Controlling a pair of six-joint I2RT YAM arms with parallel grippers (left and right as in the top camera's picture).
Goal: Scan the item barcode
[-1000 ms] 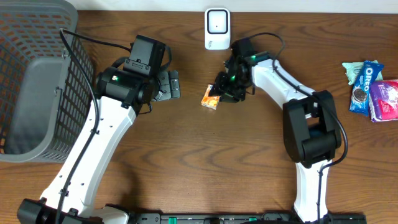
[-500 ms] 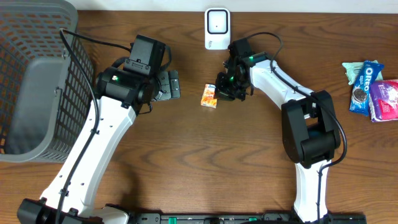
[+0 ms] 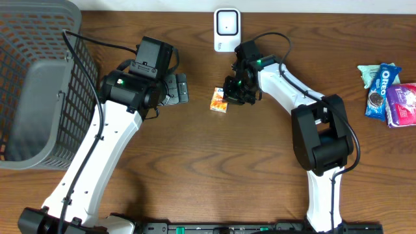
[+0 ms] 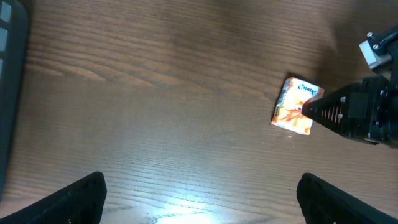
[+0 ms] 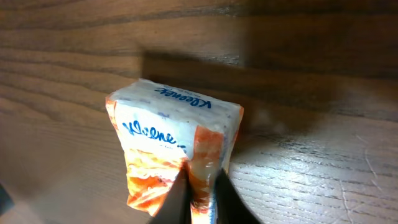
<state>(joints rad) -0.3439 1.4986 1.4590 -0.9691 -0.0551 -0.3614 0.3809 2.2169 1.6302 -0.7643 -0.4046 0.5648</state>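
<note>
The little pack of tissues (image 5: 174, 146) lies on the brown table (image 3: 214, 169), near the middle and a bit below the white scanner (image 3: 226, 29). The right pincer (image 5: 198, 180) is closed tight on a thin bit of the wrapper at one end of the pack. The pack looks light and soft, with a smooth, crinkly wrapper that could slip or tear, so holding it across its fat middle seems safer than holding a small fold, while the left pincer (image 4: 202, 199) is wide open, holds nothing and hangs over bare wood well apart from the pack
</note>
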